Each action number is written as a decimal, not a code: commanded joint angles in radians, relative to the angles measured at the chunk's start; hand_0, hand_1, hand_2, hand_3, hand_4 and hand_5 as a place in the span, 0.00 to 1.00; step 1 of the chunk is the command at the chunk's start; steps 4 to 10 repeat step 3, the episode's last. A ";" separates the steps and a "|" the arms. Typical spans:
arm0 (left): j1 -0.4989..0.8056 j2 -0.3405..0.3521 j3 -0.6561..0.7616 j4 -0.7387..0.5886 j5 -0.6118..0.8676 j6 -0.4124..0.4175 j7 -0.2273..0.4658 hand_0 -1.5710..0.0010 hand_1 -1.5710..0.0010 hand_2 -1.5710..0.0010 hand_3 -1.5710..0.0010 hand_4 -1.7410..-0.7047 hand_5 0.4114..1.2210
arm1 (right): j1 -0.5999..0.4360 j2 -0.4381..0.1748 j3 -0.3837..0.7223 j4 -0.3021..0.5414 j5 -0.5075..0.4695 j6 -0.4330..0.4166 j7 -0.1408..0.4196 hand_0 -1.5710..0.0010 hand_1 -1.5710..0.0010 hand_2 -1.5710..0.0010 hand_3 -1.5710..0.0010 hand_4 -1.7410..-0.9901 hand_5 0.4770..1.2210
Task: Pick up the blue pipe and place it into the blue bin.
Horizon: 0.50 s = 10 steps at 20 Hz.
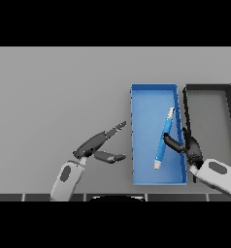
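Observation:
The blue pipe [163, 140], with pale ends, lies slanted inside the blue bin [153, 87], its upper end toward the bin's right wall. My right hand [192, 151] is at the bin's right wall near the front corner. Its fingers are spread; one dark digit reaches left over the wall and touches the pipe's middle, while the others point up along the wall. Nothing is curled round the pipe. My left hand [94, 143] hovers left of the bin, open, with straight fingers pointing toward the bin's left wall.
A black bin [207, 87] stands directly right of the blue bin, partly cut off by the view's right edge. The grey table [54, 92] stretches to the left and behind.

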 commanded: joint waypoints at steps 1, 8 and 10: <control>0.002 -0.001 -0.001 -0.003 0.002 -0.001 -0.001 1.00 1.00 1.00 1.00 0.83 0.02 | -0.005 0.002 0.007 0.004 0.002 0.001 0.000 1.00 1.00 1.00 1.00 0.96 0.24; 0.003 -0.007 -0.009 -0.024 0.002 0.001 0.020 1.00 1.00 1.00 1.00 0.83 0.02 | -0.015 0.014 0.002 0.020 -0.001 0.005 -0.001 1.00 1.00 1.00 1.00 0.96 0.22; 0.003 -0.007 -0.009 -0.024 0.002 0.001 0.020 1.00 1.00 1.00 1.00 0.83 0.02 | -0.015 0.014 0.002 0.020 -0.001 0.005 -0.001 1.00 1.00 1.00 1.00 0.96 0.22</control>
